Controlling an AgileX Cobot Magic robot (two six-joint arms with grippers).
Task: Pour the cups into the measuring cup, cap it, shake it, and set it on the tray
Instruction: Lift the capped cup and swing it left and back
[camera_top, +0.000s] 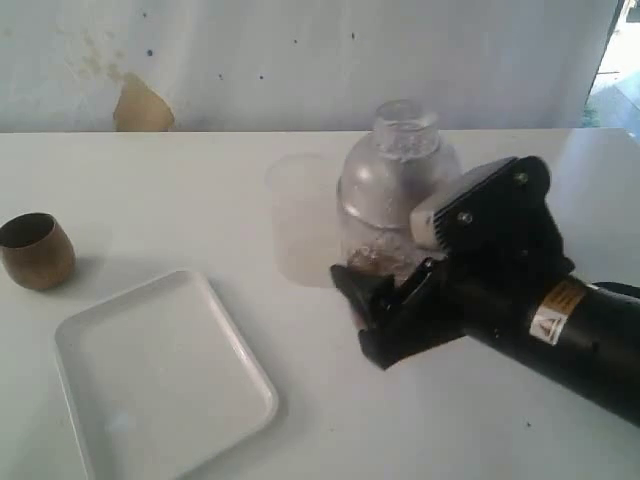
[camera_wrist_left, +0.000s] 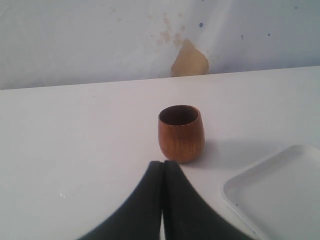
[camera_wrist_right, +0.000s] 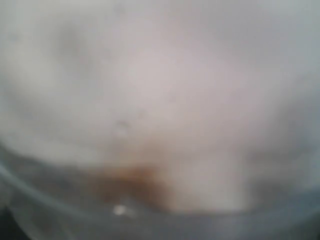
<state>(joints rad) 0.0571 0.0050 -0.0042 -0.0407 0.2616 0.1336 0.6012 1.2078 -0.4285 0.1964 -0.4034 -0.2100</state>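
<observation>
The measuring cup (camera_top: 372, 250), clear plastic with brown contents at its bottom, is held up in the air right of centre with a clear dome lid (camera_top: 400, 165) on top. My right gripper (camera_top: 385, 278) comes in from the right and is closed around its lower part. The near finger shows in front; the far one is hidden behind the cup. In the right wrist view the blurred measuring cup (camera_wrist_right: 160, 125) fills the frame. A brown wooden cup (camera_top: 35, 250) (camera_wrist_left: 181, 132) stands upright at the far left. My left gripper (camera_wrist_left: 163, 163) is shut and empty well short of it. The white tray (camera_top: 160, 385) (camera_wrist_left: 280, 195) lies at the front left.
A frosted translucent cup (camera_top: 298, 215) stands left of the measuring cup. A white wall with a tan patch (camera_top: 140, 108) runs along the table's far edge. The black right arm (camera_top: 560, 320) crosses the table's right front.
</observation>
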